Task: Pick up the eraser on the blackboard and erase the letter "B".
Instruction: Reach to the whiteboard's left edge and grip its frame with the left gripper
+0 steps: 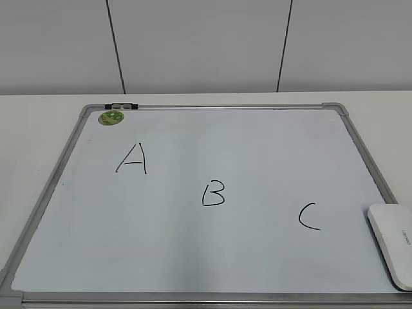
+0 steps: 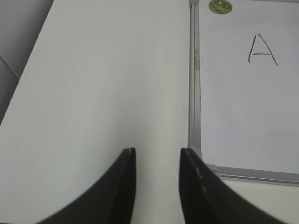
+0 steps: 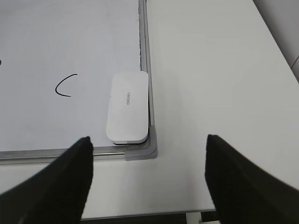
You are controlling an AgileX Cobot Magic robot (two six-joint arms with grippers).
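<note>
A pale table holds the blackboard [image 1: 58, 174], letter "B" [image 1: 213, 194] central. The eraser [image 3: 127, 107], at its five o'clock corner, looks light, rigid, smooth; grasp its long sides. The right gripper [image 3: 148, 161] gapes wide and empty; the left gripper [image 2: 158, 165] is slightly parted, empty.

Left gripper [image 2: 157, 154]: two matte black, smooth, tapering curved fingers. Right gripper [image 3: 148, 142]: identical black fingers with rounded tips.
</note>
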